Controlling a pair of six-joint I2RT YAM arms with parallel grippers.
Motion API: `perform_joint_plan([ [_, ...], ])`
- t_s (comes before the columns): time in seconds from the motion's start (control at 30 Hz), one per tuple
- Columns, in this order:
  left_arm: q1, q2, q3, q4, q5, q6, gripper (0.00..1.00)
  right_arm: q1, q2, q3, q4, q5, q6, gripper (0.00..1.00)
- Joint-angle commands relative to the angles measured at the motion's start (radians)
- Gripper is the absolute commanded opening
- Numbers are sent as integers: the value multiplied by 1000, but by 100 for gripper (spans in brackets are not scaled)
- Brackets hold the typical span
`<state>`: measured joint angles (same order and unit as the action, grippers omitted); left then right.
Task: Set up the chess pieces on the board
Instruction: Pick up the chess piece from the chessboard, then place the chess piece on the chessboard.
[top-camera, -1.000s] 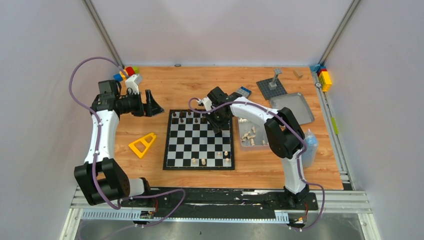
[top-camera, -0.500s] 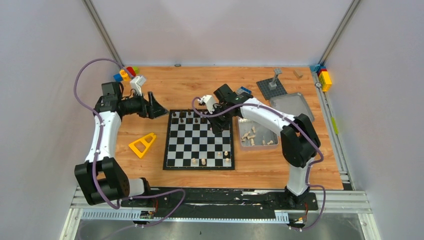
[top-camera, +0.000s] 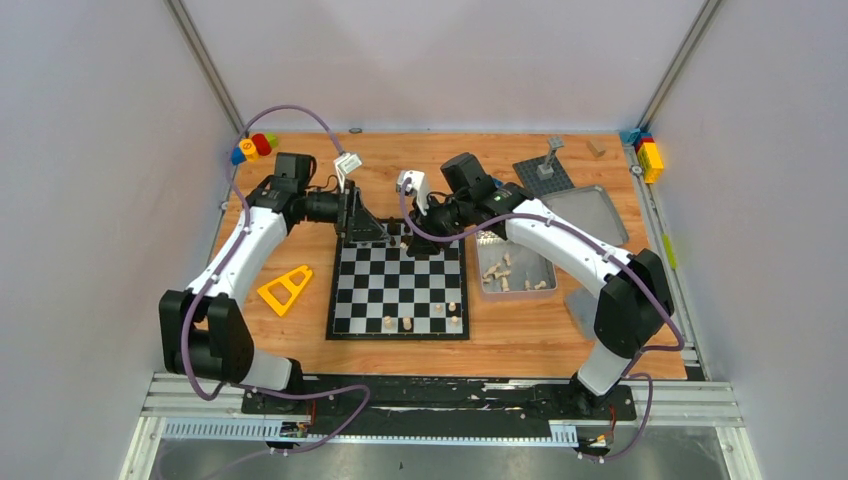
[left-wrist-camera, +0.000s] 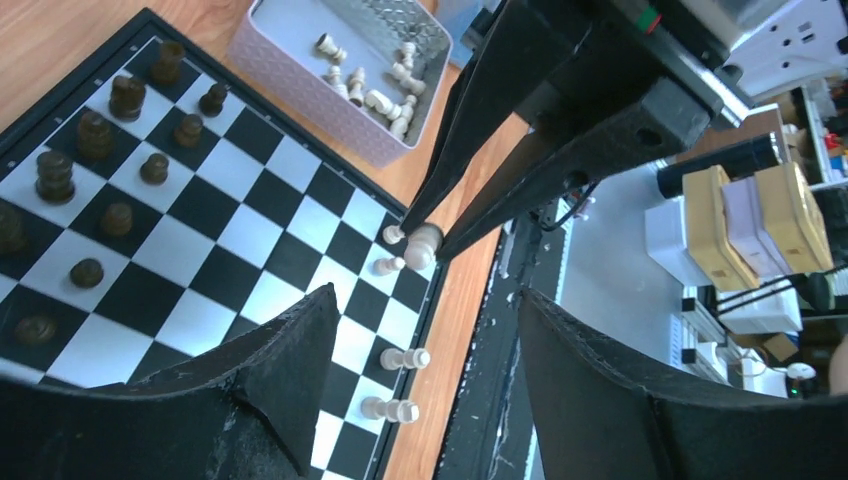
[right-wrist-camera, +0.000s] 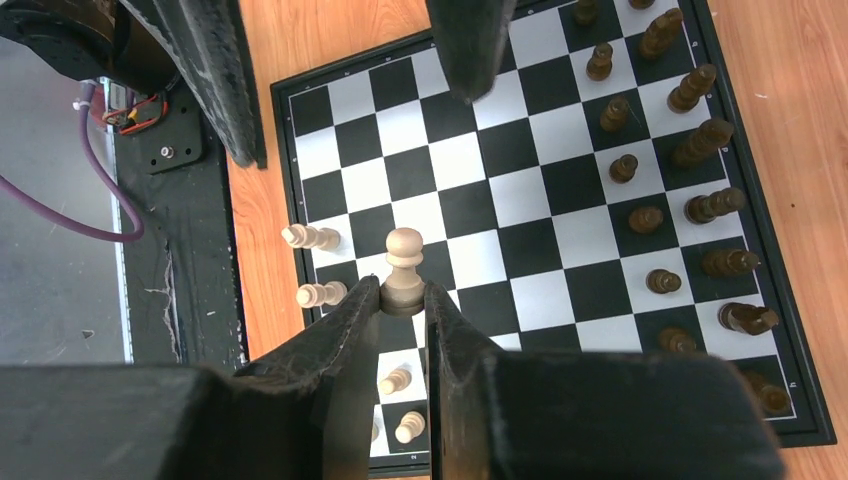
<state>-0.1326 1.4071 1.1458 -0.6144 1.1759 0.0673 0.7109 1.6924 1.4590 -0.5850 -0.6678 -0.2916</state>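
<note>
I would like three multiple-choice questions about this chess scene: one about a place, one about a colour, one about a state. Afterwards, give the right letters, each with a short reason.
1. Where does the metal tin stand?
A) right of the board
B) on the board
C) left of the board

2. What colour is the pawn in the right gripper?
A) dark brown
B) pale cream
C) red

3. How is the left gripper?
A) shut on a dark piece
B) shut on nothing
C) open, holding nothing

Answers:
1 A: the top view shows the tin beside the board's right edge.
2 B: the right wrist view shows a cream pawn clamped between the fingers.
3 C: the left wrist view shows its fingers wide apart with nothing between them.
</note>
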Motion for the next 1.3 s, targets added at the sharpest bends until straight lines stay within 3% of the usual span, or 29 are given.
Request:
perform_joint_plan([
  [0.0, -33, 34, 75, 54, 80, -81, 71, -1, -50, 33, 64, -59, 21, 3],
  [0.37, -110, 89, 78, 67, 49, -99, 53, -1, -75, 19, 88, -69, 41, 3],
  [0.8, -136, 100, 77, 70, 51, -94, 42, -2, -84, 6, 95, -61, 48, 3],
  [1.07, -137, 102, 81, 69, 62, -94, 20, -2, -80, 2, 96, -60, 49, 4],
  [1.13, -137, 100, 82, 62, 62, -89, 13, -1, -78, 3, 97, -53, 52, 10],
  [1.27, -137, 93, 112, -32, 19, -8, 4, -7, -90, -15, 95, -3, 49, 41],
])
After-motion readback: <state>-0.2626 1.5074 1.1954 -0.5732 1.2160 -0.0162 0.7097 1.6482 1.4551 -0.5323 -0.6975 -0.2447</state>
